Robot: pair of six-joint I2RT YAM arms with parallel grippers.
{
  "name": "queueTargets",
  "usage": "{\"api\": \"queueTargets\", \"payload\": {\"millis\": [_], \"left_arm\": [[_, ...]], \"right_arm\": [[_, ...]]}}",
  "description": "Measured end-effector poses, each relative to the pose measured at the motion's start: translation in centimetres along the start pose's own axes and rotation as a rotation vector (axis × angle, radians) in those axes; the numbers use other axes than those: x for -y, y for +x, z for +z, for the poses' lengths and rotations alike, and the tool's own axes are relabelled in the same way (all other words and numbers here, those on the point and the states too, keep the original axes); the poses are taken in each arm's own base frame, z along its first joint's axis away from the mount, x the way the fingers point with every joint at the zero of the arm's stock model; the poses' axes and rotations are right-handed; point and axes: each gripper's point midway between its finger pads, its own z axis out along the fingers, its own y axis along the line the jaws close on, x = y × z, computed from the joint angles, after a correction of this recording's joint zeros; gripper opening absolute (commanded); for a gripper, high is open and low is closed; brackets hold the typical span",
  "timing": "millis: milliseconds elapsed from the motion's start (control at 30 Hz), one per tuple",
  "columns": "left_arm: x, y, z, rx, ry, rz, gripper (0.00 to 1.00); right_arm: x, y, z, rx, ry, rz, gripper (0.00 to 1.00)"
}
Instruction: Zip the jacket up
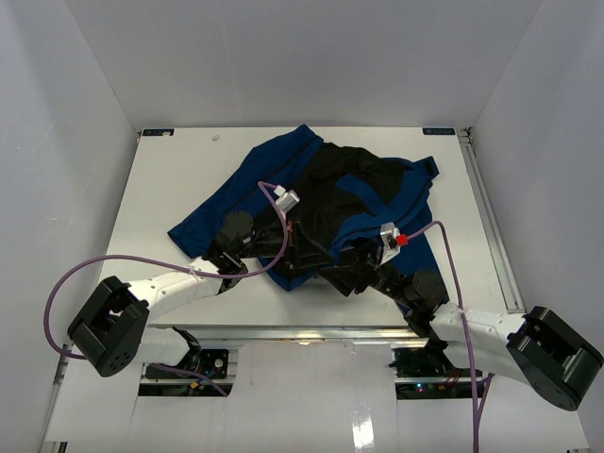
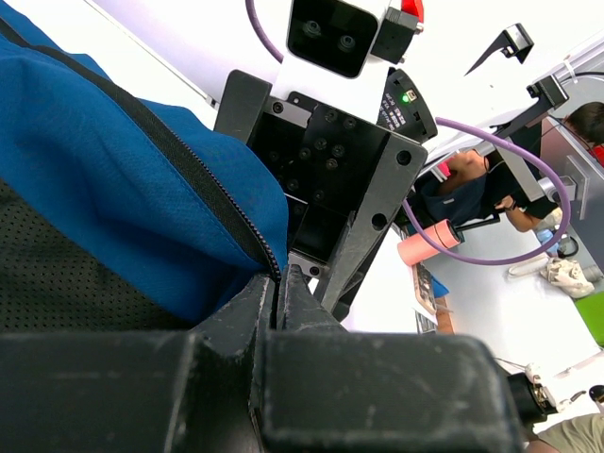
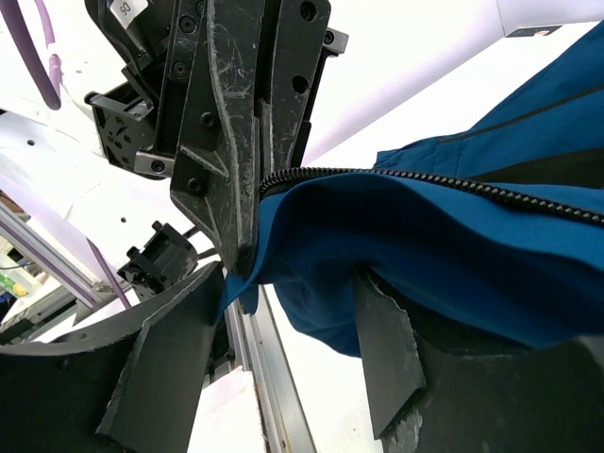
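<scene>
The royal-blue jacket [image 1: 226,203] with black lining lies crumpled and open in the middle of the white table. My left gripper [image 1: 313,251] is shut on the jacket's front edge at the end of the black zipper teeth [image 2: 189,162]; its closed tips [image 2: 277,279] pinch the blue fabric [image 2: 113,170]. In the right wrist view the left gripper [image 3: 243,253] holds that zipper end [image 3: 425,182] raised. My right gripper [image 3: 283,354] is open just below it, and a fold of the blue hem [image 3: 377,274] hangs between its fingers. No zipper slider shows.
The table [image 1: 170,170] has a metal rail along its near edge [image 1: 311,330] and another down its right side [image 1: 491,217]. White walls enclose it. Purple cables [image 1: 104,260] loop from both wrists. The right gripper's fingers [image 2: 363,236] are close in front of the left one.
</scene>
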Motion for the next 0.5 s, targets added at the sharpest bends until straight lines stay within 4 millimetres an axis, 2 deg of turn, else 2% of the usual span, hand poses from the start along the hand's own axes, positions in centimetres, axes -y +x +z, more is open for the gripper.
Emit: {"api": "queueTargets", "payload": {"millis": [67,400,500], "left_arm": [[0.06,0.04,0.01,-0.001,0.001,0.001,0.00],[-0.02,0.01,-0.07,0.008,-0.003,0.007,0.00],[-0.10,0.07,-0.09,0.009,-0.005,0.008,0.00]], "right_arm": [[0.01,0.00,0.01,0.000,0.001,0.001,0.58],[-0.29,0.03,0.04,-0.001,-0.010,0.005,0.16],[-0.58,0.12,0.04,-0.006,-0.026,0.003,0.08]]}}
